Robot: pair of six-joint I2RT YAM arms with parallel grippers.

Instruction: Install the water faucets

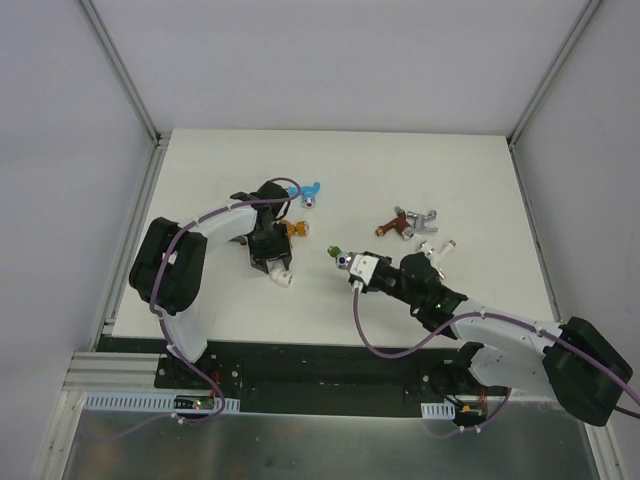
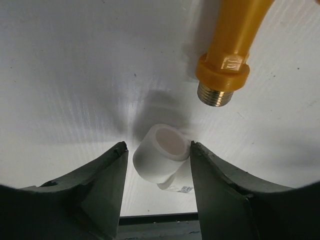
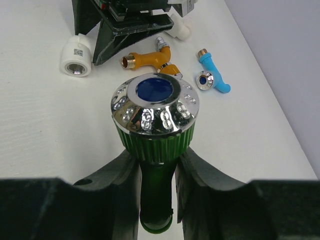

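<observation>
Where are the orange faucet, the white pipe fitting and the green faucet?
orange faucet [image 2: 222, 70]: left wrist view, hex collar.
white pipe fitting [image 2: 169, 142]: left wrist view, end face.
green faucet [image 3: 155, 144]: right wrist view, ribbed collar.

You had a green faucet [image 3: 156, 150] capped in dimpled chrome, with a blue disc at its centre. You also had an orange faucet [image 3: 148, 59] with brass-coloured threads and a light blue faucet [image 3: 214, 72]. The white fitting [image 3: 76, 56] carried a small black-and-white code label. The table [image 3: 40, 125] was plain white.
</observation>
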